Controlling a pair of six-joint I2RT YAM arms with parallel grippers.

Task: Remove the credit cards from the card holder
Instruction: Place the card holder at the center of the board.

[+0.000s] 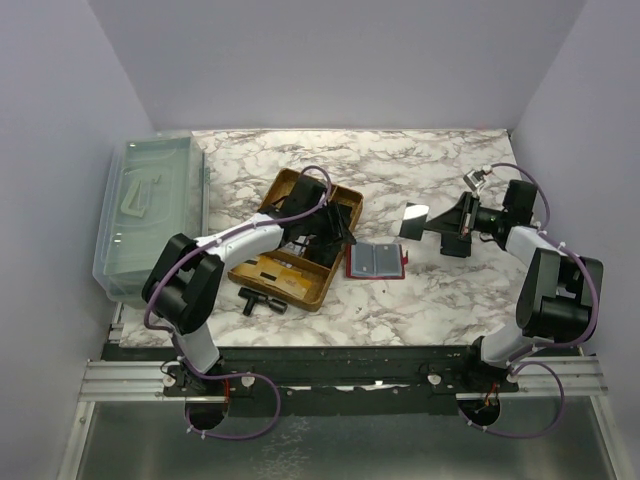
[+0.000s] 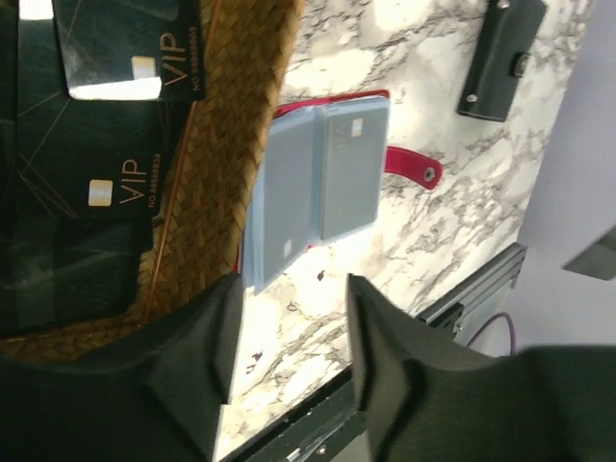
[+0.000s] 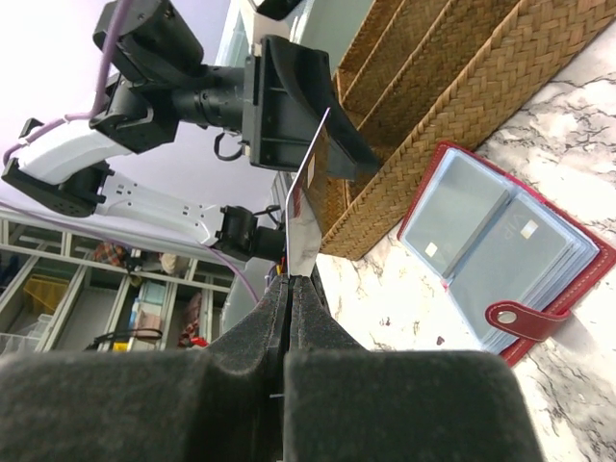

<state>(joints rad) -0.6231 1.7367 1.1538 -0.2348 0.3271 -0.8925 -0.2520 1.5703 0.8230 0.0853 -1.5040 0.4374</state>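
Right end effector (image 3: 291,289) clamped on a card (image 3: 306,207), left end effector (image 2: 289,332) apart at basket (image 2: 226,144) edge, card holder (image 2: 322,178) open on tabletop (image 2: 423,77)

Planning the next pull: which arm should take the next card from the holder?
Left. The left claw is open, empty and just beside the open red card holder. The right claw is shut on a card.
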